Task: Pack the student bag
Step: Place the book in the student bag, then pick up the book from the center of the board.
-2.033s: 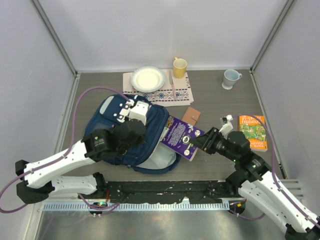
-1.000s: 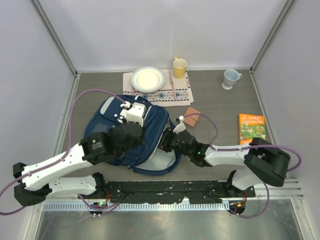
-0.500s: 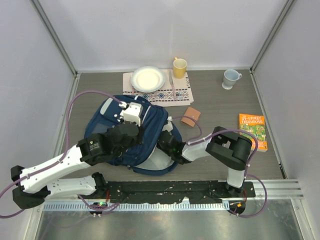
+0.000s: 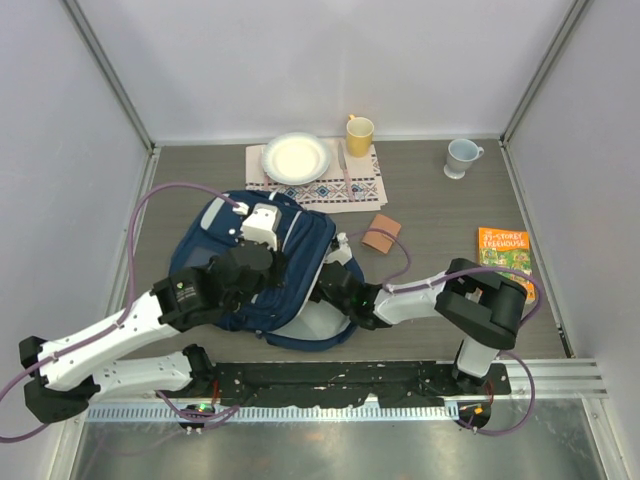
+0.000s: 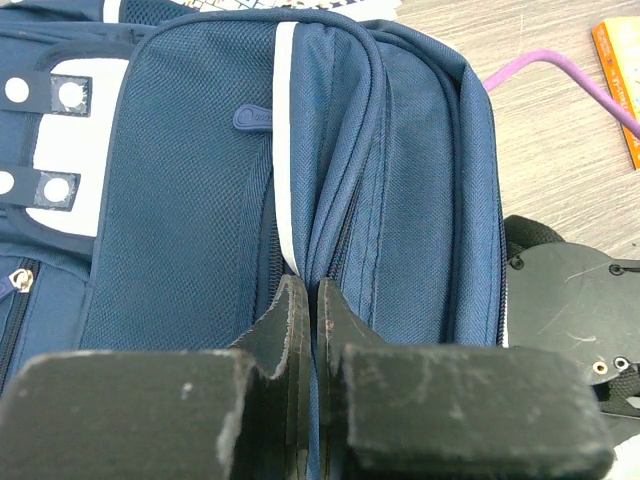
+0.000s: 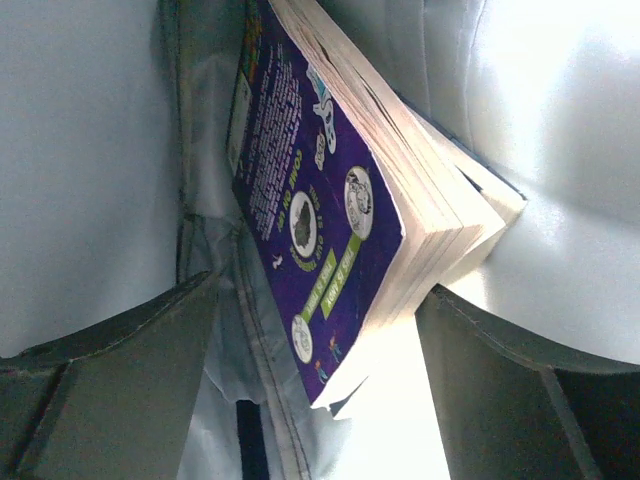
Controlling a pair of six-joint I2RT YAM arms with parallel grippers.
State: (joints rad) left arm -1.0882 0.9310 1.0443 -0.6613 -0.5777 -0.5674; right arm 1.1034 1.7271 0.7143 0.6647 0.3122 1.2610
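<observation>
The student bag (image 4: 205, 255), navy with a white stripe, lies left of centre on the table. My left gripper (image 4: 272, 245) is shut on a ridge of its navy fabric (image 5: 400, 200) beside the zip, fingertips (image 5: 290, 315) pressed together. My right gripper (image 4: 335, 285) reaches into the bag's opening. In the right wrist view a purple paperback (image 6: 320, 190) lies inside against the pale lining (image 6: 560, 150). The right gripper (image 6: 320, 330) stands open around the book's near corner, its left finger (image 6: 130, 350) well apart from the cover.
An orange book (image 4: 505, 262) lies at the right, a small brown pouch (image 4: 381, 232) just right of the bag. Behind are a white plate (image 4: 296, 157) on a patterned cloth (image 4: 335, 190), a yellow mug (image 4: 359, 131) and a pale blue mug (image 4: 461, 156).
My right gripper carried the purple book into the bag, then opened its jaws and let go. The left gripper has kept its hold on the bag's fabric.
</observation>
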